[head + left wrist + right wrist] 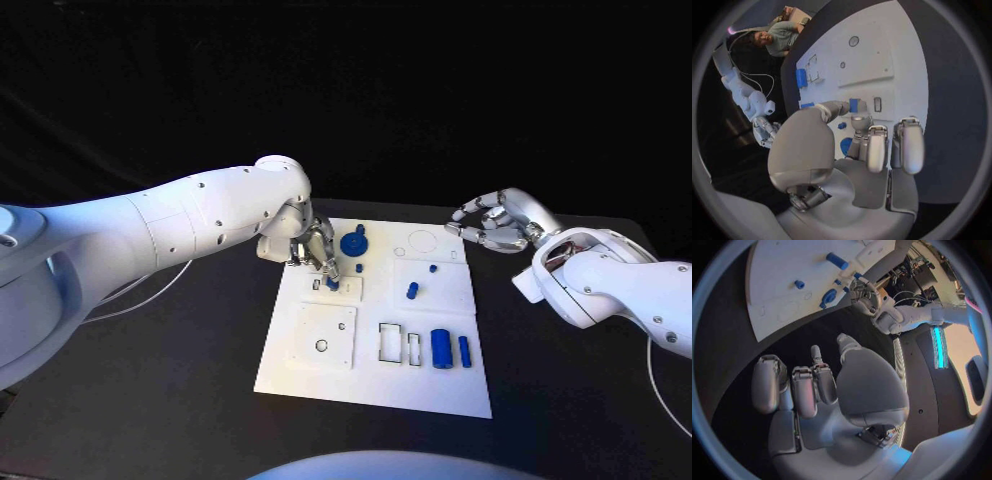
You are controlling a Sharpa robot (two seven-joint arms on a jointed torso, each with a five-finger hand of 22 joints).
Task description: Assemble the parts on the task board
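A small blue part (333,284) sits pinched at the fingertips of the left hand (307,245), right over a small raised white block (338,289) on the task board (378,385). In the left wrist view the same part (854,105) shows between thumb and finger, just beside a narrow dark slot (877,104) in that block. My judgement is that the step in hand is seating this piece. The next move calls for lining the part up with its opening and pressing it straight down; whether it already touches the block I cannot tell.

Working outward from that block, a blue gear-like disc (355,241) lies just beyond it, toward the board's far edge. A small blue peg (413,291) stands on the neighbouring white panel. Toward the near edge lies a square white plate (323,336) with a small round hole. Beside it are two empty rectangular recesses (391,342), then two blue cylinders (441,348) lying side by side.

The right hand (498,222) hovers off the board's far corner, well apart from the block, fingers curled inward on nothing.
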